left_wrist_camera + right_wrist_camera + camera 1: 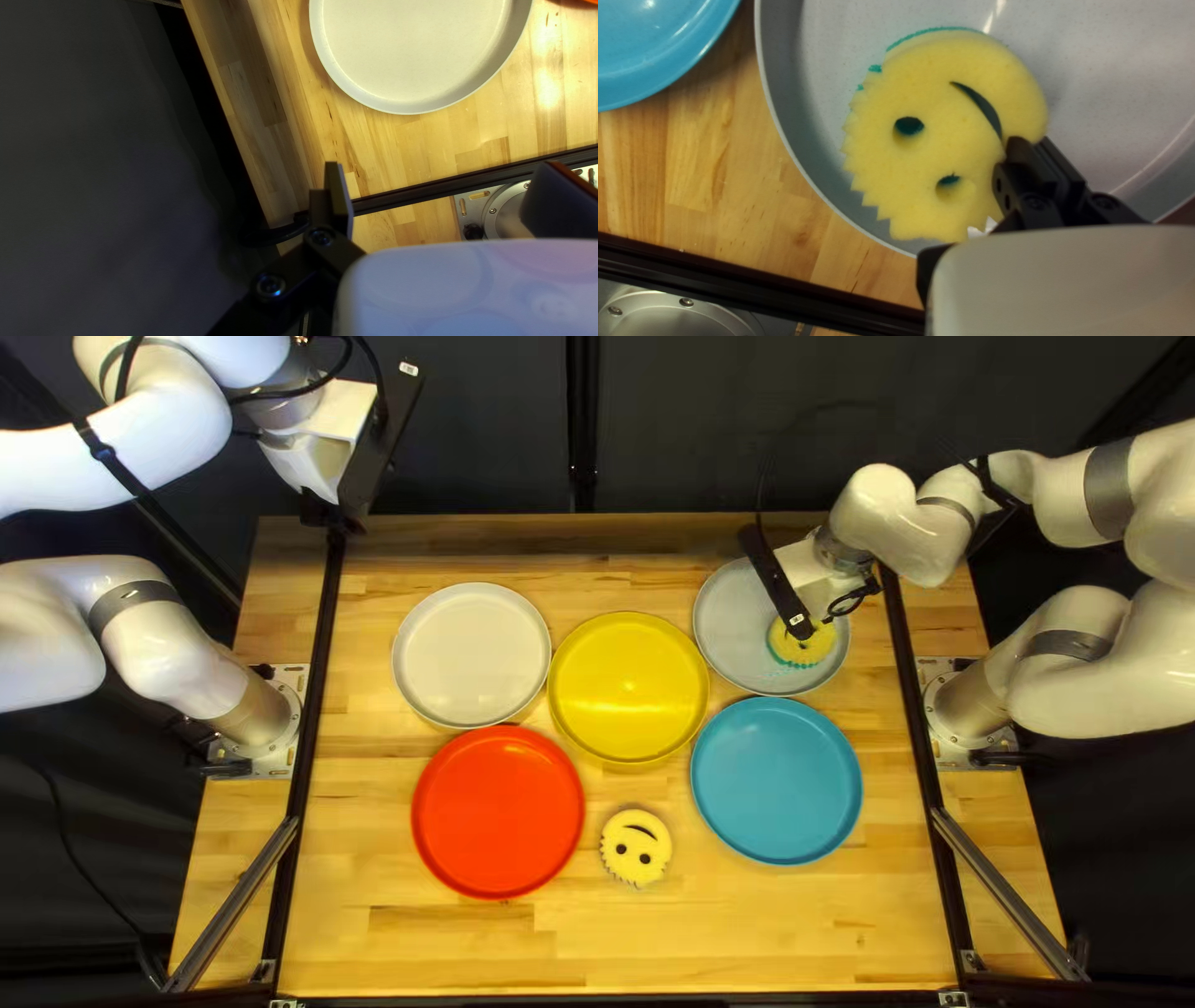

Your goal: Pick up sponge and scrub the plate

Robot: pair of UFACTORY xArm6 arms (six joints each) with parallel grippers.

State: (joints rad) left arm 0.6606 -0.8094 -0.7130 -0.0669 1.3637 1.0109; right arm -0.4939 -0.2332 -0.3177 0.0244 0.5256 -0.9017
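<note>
Sponge (pixel 946 143) on the grey plate (pixel 738 625), edge against the right gripper (pixel 799 630).

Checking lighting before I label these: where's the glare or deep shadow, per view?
Top left view: faint glints on the yellow plate, dark curtain in shade. Left wrist view: strong glare patches on the tabletop, soft shadow beside the off-white plate. Right wrist view: bright streak on the grey plate beyond the sponge, its inner wall partly shaded.
</note>
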